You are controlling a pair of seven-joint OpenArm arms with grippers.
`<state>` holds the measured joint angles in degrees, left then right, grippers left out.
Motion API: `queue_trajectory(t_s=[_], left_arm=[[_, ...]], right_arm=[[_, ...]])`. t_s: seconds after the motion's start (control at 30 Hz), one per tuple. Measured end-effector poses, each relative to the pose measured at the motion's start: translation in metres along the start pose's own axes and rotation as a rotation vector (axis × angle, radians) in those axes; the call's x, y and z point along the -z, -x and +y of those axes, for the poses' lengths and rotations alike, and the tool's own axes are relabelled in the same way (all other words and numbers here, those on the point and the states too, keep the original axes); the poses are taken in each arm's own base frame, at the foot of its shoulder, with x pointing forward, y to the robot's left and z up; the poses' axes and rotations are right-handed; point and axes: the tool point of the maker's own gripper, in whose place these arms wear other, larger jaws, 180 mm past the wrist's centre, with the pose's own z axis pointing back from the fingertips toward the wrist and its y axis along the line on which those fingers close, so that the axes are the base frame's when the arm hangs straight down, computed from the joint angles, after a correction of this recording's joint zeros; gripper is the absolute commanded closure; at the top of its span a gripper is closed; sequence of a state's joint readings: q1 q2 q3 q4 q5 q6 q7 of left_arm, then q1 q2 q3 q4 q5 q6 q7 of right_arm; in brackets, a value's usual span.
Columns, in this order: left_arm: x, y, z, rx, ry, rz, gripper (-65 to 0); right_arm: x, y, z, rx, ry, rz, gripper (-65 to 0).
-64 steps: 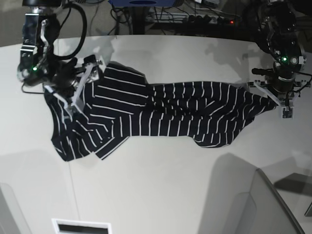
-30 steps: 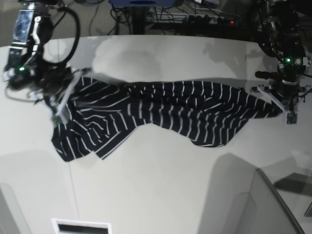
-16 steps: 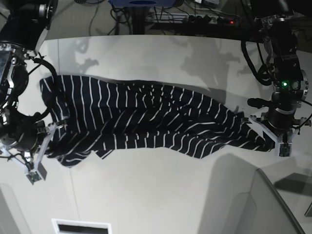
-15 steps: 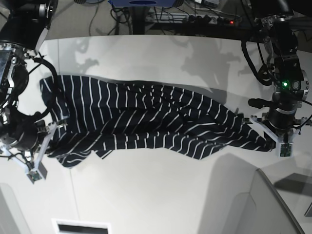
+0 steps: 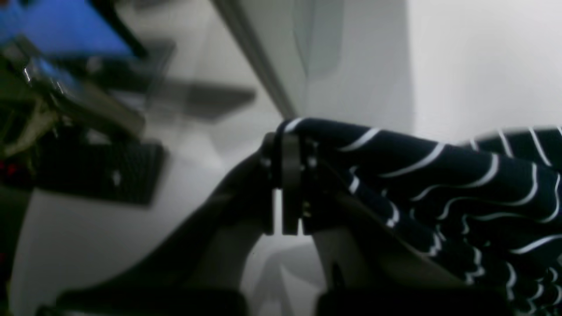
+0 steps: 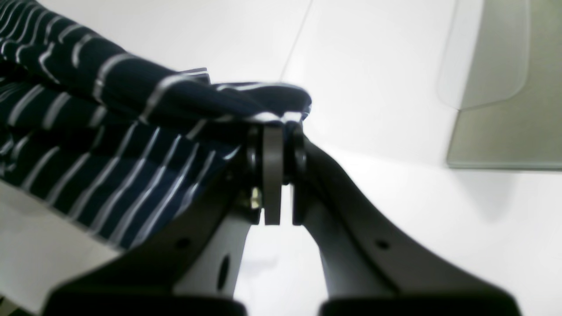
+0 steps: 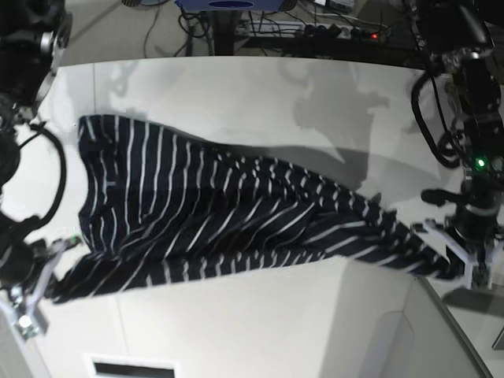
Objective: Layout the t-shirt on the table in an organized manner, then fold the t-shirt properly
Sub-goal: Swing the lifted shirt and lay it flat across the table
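The dark navy, white-striped soft-fabric t-shirt [image 7: 205, 216] is stretched across the large, smooth, off-white worktop [image 7: 260, 90], spanning most of its width. In the base view the garment runs diagonally from the upper left toward the lower right, with its broad part on the left and a narrowing, bunched section toward the right. The fabric shows ripples and folds along its middle.

The right end effector [image 7: 39, 287] sits at the lower left of the base view, at the near-left corner of the garment. In the right wrist view, the right end effector [image 6: 276, 145] has its jaws pressed together on a folded edge of the striped fabric [image 6: 131, 114], which drapes away to the left above the pale surface.

The left end effector [image 7: 461, 264] sits at the far right of the base view, at the tapered end of the garment. In the left wrist view, the left end effector [image 5: 287, 175] is clamped narrow on a bunched hem of the fabric [image 5: 439, 175], which trails off to the right.

A thin dark seam line [image 7: 118, 319] crosses the worktop near the lower left.
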<state>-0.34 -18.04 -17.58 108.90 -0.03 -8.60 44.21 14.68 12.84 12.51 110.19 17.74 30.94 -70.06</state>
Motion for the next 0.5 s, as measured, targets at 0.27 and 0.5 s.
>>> queue_trajectory(t_s=[0.27, 0.5], left_arm=[[0.031, -0.039, -0.008, 0.000, 0.017, -0.047, 0.0], [0.042, -0.097, -0.023, -0.002, 0.061, -0.152, 0.0]], right_arm=[[-0.010, -0.050, -0.023, -0.022, 0.052, -0.163, -0.6], [-0.025, -0.083, -0.053, -0.046, 0.120, -0.265, -0.6]])
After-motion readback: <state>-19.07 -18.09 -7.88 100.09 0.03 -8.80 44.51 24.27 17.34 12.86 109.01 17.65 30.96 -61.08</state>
